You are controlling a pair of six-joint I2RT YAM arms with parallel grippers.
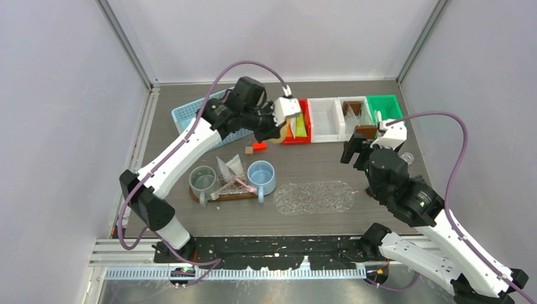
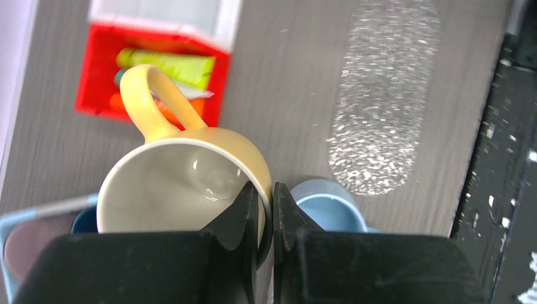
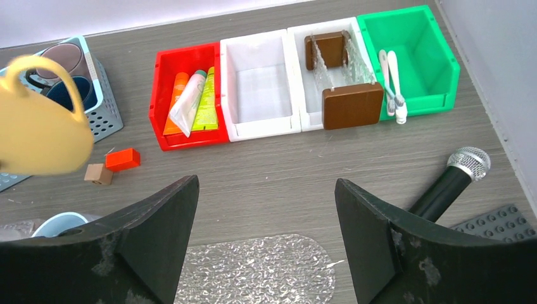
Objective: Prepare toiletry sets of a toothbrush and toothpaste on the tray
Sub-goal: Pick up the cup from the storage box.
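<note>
left gripper (image 2: pixel 266 190) is clamping the rim of the cream-yellow mug (image 2: pixel 183 183), one finger inside and one outside, holding it up in the air near the red bin (image 3: pixel 158 95). right gripper (image 3: pixel 266 183) is hanging over the table with its jaws wide apart, gripping nothing. toothpaste tubes (image 3: pixel 190 104) are lying in that red bin, toothbrushes (image 3: pixel 391 82) in the green bin (image 3: pixel 430 57). grey-green mug (image 1: pixel 202 179) and light blue mug (image 1: pixel 261 176) are sitting on the tray (image 1: pixel 231 197)
</note>
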